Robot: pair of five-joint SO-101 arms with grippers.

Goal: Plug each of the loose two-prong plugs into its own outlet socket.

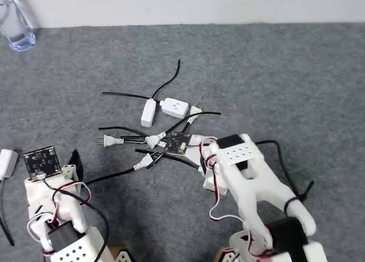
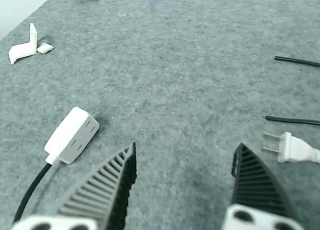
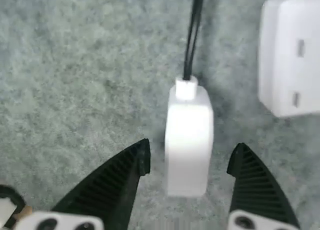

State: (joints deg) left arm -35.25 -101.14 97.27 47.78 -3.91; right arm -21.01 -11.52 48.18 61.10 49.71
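My right hand [image 3: 191, 147] hangs spread open astride the white block [image 3: 187, 135], probably a socket, right of centre in the high view. It looks light, rigid and slick; I'd pinch its flat sides, not the cord [image 3: 192, 35].

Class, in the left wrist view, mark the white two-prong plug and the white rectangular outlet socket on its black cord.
white two-prong plug [image 2: 295, 148]: left wrist view, on its moulded body behind the prongs.
white rectangular outlet socket [image 2: 74, 134]: left wrist view, on its slotted face.

2 white plastic arms [image 1: 256, 182] carry black motors, red-white-black wires, and ribbed black tool fingers [image 2: 107, 182].
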